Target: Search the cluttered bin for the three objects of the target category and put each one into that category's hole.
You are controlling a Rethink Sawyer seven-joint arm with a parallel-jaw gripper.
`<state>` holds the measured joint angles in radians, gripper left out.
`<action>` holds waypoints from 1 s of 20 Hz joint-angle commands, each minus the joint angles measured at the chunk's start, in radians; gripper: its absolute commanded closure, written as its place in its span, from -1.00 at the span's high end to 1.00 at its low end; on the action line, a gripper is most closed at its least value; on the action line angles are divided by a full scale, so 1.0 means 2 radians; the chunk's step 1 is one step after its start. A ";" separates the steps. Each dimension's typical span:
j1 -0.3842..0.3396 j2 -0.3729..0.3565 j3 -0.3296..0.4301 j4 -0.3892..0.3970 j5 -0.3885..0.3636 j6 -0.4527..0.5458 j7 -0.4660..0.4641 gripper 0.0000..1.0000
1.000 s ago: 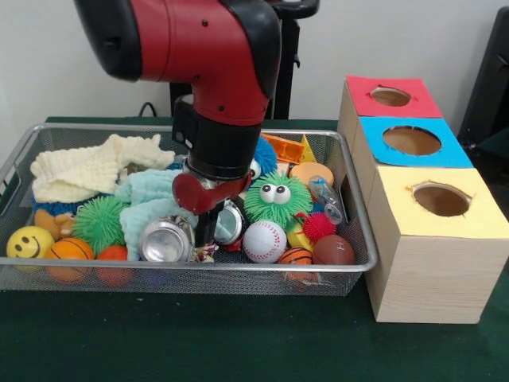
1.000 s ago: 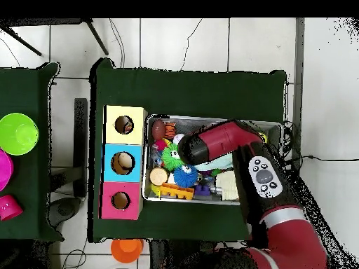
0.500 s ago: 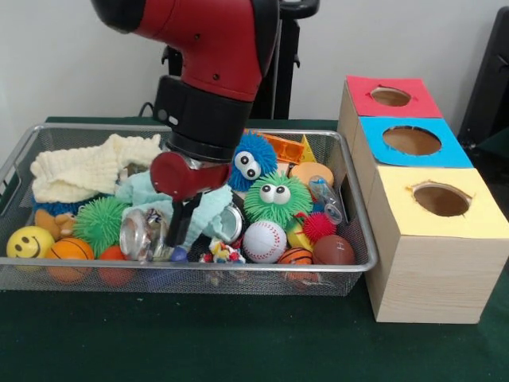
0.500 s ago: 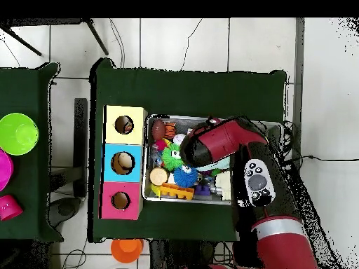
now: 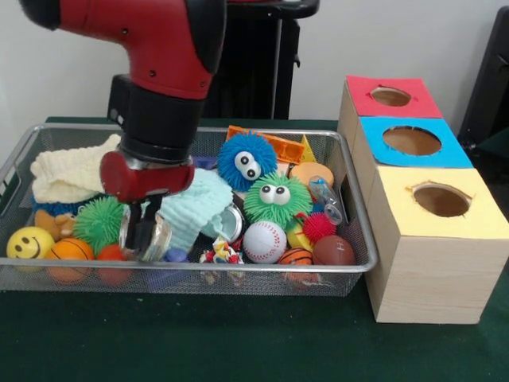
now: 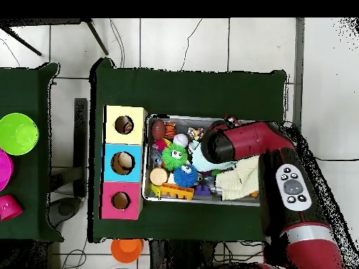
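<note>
Inspecting the wire mesh bin (image 5: 334,269), we find the gripper (image 5: 144,231) lowered into its front-left portion, with its fingers closed on a crushed silver can (image 5: 153,237) held among the clutter. We see the can pressed between the dark fingers, its shiny end facing the front wall of the bin. The red and black arm (image 5: 159,72) descends over the bin's left half and hides much of what lies behind it.

We note beside the can a green spiky ball (image 5: 97,221), a small orange basketball (image 5: 70,250) and a yellow smiley ball (image 5: 28,241), all against the bin's front-left corner. A cream knitted cloth (image 5: 71,171) lies along the left rear, and a pale teal cloth (image 5: 195,208) sits just right of the gripper. Toward the bin's middle we record a blue fuzzy toy with eyes (image 5: 246,161), a green fuzzy toy with eyes (image 5: 276,199), a baseball (image 5: 264,241) and a brown football (image 5: 334,250) at the front-right.

Beyond the bin's right edge stands a wooden box with three holes, topped red (image 5: 391,96), blue (image 5: 412,141) and yellow (image 5: 441,199). From overhead, we confirm the arm (image 6: 242,140) over the bin (image 6: 149,196), with the three-hole box (image 6: 123,162) alongside on the green table (image 6: 189,87).
</note>
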<state>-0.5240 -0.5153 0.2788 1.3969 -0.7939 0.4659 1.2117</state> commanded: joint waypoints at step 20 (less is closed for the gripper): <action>-0.037 -0.010 0.071 0.072 0.062 0.113 -0.081 -1.00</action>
<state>-0.5801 -0.5119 0.3339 1.4128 -0.7166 0.5020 1.2117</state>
